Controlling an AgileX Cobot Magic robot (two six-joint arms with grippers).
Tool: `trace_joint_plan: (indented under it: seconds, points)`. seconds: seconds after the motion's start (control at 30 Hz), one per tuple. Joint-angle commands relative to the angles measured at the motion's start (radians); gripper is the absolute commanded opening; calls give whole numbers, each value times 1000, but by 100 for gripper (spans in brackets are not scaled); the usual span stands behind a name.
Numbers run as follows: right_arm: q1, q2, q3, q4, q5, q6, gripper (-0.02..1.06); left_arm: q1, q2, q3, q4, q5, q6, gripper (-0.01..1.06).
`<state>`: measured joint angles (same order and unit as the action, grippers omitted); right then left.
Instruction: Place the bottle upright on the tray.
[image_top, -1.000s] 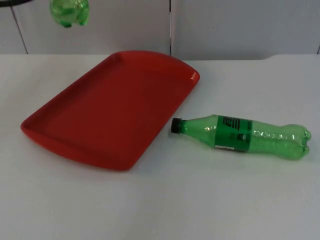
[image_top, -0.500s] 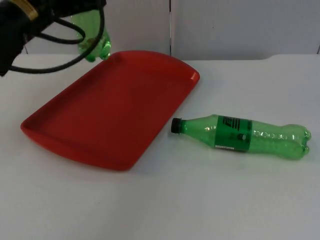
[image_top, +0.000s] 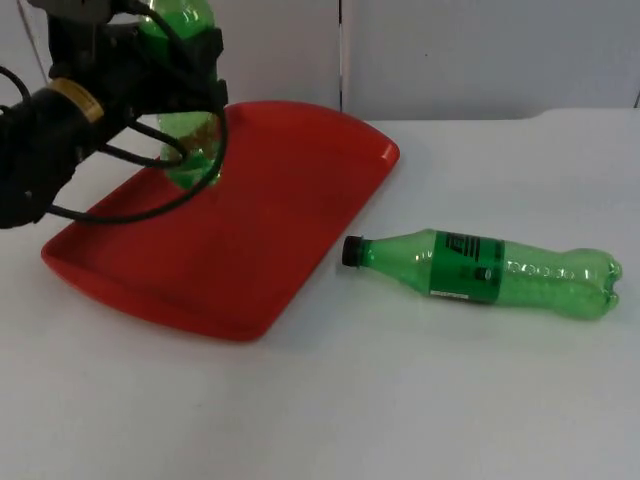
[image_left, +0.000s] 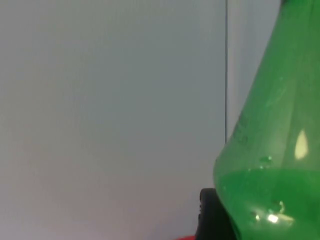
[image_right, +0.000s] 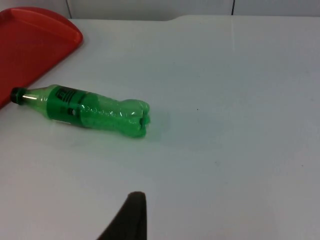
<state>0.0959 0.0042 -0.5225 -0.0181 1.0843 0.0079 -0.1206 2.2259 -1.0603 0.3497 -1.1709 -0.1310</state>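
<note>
The left gripper (image_top: 175, 85) held a green bottle (image_top: 185, 110) upright over the far left part of the red tray (image_top: 280, 220), jaws clamped on it; a second green bottle (image_top: 485, 270) lay on the white desk (image_top: 450, 400) beside the tray; the right gripper's jaws: open and empty.

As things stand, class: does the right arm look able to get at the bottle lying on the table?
Probably yes. The lying bottle rests on bare table beside the red tray, nothing on or against it, in view of the right arm's wrist camera.
</note>
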Motion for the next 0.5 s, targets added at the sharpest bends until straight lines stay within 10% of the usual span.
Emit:
trace_joint_plan:
  seconds: [0.0,0.47]
  points:
    - [-7,-4,7,1,-7,0,105,2,21,-4,-22,-47,6,0]
    - [-7,-4,7,1,-7,0,105,2,137,-2,-16,-50,-3,0]
